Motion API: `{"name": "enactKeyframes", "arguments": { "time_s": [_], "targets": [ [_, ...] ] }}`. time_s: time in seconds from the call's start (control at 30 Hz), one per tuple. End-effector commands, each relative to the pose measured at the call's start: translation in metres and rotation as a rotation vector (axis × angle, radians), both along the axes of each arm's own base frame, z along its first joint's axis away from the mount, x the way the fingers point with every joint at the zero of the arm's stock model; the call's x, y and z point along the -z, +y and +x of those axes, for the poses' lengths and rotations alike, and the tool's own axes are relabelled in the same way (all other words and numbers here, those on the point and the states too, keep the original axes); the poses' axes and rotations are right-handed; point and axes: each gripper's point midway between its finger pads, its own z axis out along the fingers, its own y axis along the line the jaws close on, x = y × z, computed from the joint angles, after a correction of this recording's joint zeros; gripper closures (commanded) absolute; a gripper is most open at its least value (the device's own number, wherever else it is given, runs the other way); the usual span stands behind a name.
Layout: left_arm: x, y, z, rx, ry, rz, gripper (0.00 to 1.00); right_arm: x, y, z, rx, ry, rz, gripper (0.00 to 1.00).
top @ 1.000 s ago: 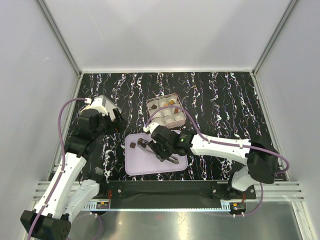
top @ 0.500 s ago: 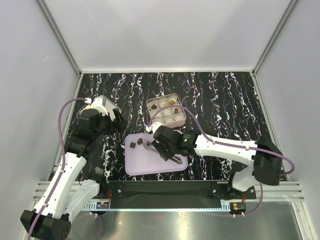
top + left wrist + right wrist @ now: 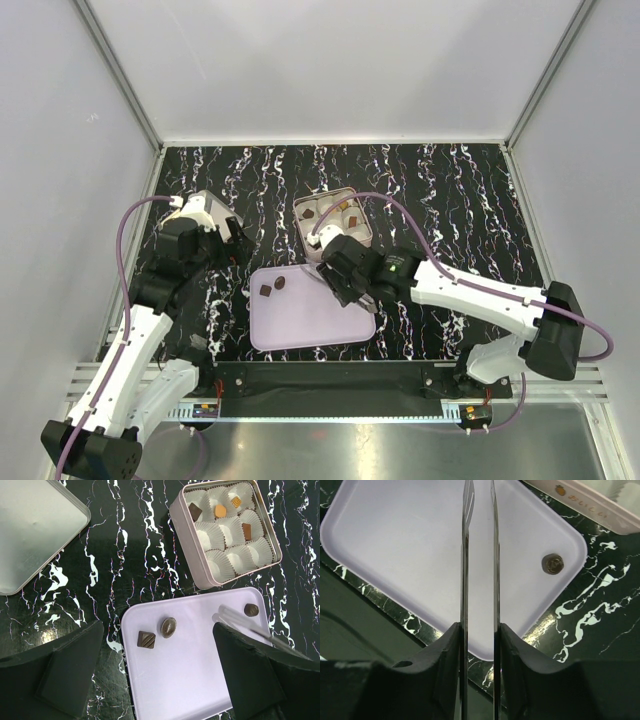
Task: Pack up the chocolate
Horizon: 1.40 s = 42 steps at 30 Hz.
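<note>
- Right gripper (image 3: 480, 630) clamped on a pair of thin metal tweezers (image 3: 465, 580), above the right part of a lilac rounded-rectangle plastic tray (image 3: 395, 540); blades a narrow gap apart, nothing between them where visible, tips cut off at the top of the right wrist view.
- Left gripper (image 3: 157, 630) spread fully wide, empty, over the left side of the scene, near a flat silver metal lid (image 3: 35, 535).
- On the tray, three pieces of chocolate: a dark brown ridged square (image 3: 146, 639) and a dark oval piece (image 3: 168, 627) just beside each other at the far left, a dark round piece (image 3: 251, 609) in the far right corner, near the tweezers.
- In a square pale metal tin (image 3: 187, 555) lined with white paper cups (image 3: 220, 565), just beside the tray's far right edge, four more: two dark brown pieces (image 3: 194, 511), two orange-tan pieces (image 3: 220, 511), each in its own cup.
- Everything on a black tabletop with white marble veins (image 3: 450, 200).
</note>
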Motion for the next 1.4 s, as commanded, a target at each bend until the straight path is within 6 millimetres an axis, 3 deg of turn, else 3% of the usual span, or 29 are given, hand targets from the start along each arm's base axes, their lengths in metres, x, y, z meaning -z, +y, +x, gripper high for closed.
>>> {"name": "enactKeyframes", "arguments": {
  "time_s": [0.0, 0.2, 0.4, 1.03, 1.37],
  "targets": [
    [-0.019, 0.001, 0.006, -0.011, -0.056, -0.010, 0.01, -0.021, -0.010, 0.014, 0.067, -0.042, 0.007, 0.57],
    [-0.020, 0.000, 0.007, -0.007, -0.060, -0.014, 0.01, -0.012, -0.048, 0.014, 0.182, -0.016, -0.038, 0.52],
    [-0.019, -0.001, 0.007, -0.004, -0.056, -0.016, 0.01, -0.003, -0.067, 0.004, 0.208, 0.027, -0.019, 0.51],
    [-0.018, -0.001, 0.007, -0.006, -0.053, -0.016, 0.01, 0.029, -0.086, -0.004, 0.297, 0.109, -0.052, 0.52],
    [-0.017, -0.001, 0.007, -0.004, -0.049, -0.018, 0.01, 0.028, -0.082, -0.006, 0.304, 0.124, -0.017, 0.53]
  ]
}}
